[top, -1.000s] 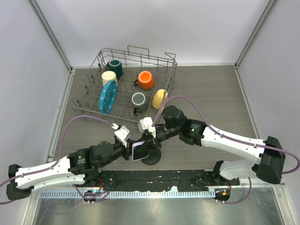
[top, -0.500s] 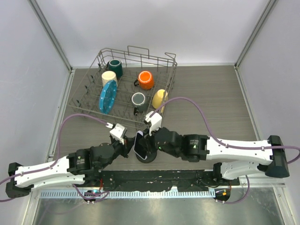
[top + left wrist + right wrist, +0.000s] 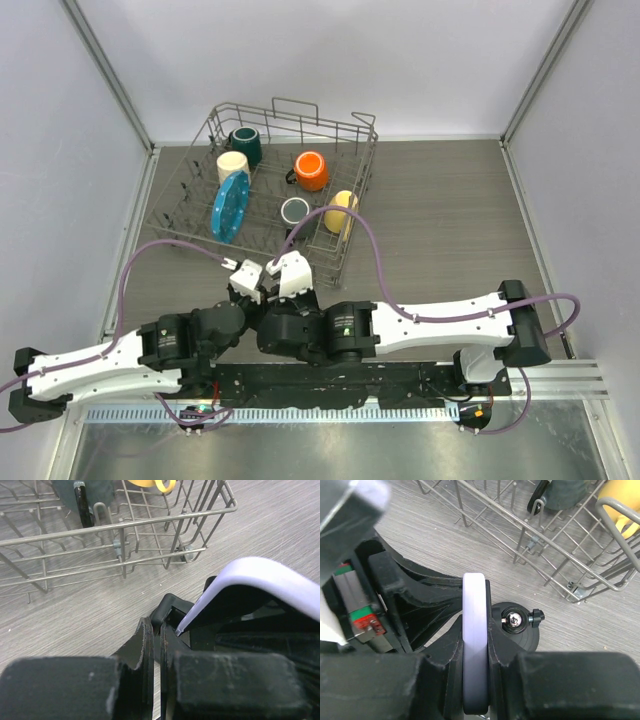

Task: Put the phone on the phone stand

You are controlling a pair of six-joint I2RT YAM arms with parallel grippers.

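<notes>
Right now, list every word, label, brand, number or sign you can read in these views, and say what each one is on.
No text can be read in any view.
Small green mark on the left arm's black joint: too small to read.
Small green mark on the right arm's black joint: too small to read.
Lilac-rimmed black phone, black disc-based phone stand, grey wire dish rack: no print visible.

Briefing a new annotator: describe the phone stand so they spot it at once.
Find the wire dish rack on the wooden table. Off its near corner, beside the edge-on phone, sits the phone stand: a black round disc with a shiny ball joint, unlike the lilac-rimmed phone.
</notes>
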